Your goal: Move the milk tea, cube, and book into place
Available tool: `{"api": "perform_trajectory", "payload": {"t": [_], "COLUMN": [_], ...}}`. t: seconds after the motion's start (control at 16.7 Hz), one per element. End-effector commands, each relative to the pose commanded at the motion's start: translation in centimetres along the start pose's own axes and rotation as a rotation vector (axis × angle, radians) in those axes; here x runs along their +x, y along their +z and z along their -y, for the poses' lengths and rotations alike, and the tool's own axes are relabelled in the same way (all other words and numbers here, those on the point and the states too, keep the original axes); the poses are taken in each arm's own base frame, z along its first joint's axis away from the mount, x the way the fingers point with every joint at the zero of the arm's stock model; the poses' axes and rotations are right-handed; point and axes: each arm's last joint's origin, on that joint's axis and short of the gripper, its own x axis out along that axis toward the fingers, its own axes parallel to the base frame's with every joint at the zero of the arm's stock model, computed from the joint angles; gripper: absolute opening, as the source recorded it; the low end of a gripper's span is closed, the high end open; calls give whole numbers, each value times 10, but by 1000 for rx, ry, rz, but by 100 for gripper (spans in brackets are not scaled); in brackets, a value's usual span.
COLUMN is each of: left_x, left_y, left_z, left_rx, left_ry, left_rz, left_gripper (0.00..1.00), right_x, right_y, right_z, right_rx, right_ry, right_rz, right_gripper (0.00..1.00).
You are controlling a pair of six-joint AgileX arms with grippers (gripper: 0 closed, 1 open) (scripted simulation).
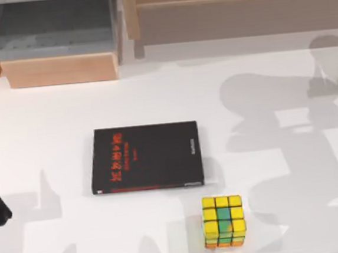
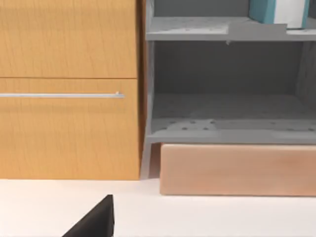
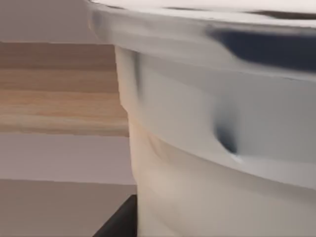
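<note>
Cube (image 1: pixel 223 221) waiting near the surface's (image 1: pixel 50 119) front edge beside the black book (image 1: pixel 146 157) — milk tea (image 3: pixel 217 148) close against the right pincer, grip impossible to tell — left parked.

A white table (image 1: pixel 52 142) stands before a wooden cabinet (image 2: pixel 69 89) with grey open shelves (image 2: pixel 227 128).

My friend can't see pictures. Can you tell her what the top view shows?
A black book with red lettering lies flat in the middle of a white table, with a small yellow and green puzzle cube just in front of its right corner. A grey shelf unit and wooden furniture stand behind.
</note>
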Motion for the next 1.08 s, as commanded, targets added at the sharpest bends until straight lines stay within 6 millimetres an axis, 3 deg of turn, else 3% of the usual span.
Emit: {"api": "perform_trajectory", "payload": {"t": [0.18,0.48,0.9,1.08], "left_x": [0,0,0,0], "left_y": [0,0,0,0], "left_z": [0,0,0,0], "left_rx": [0,0,0,0], "left_ry": [0,0,0,0], "left_rz": [0,0,0,0], "left_gripper": [100,100,100,100], "right_x": [1,1,0,0], "right_y": [-7,-8,-37,-38], "right_z": [23,23,23,24], "right_rx": [-1,2,1,1], "right_ry": [-69,-71,-73,-74], "right_rz": [-34,-38,-41,-41], "right_gripper": [0,0,0,0]}}
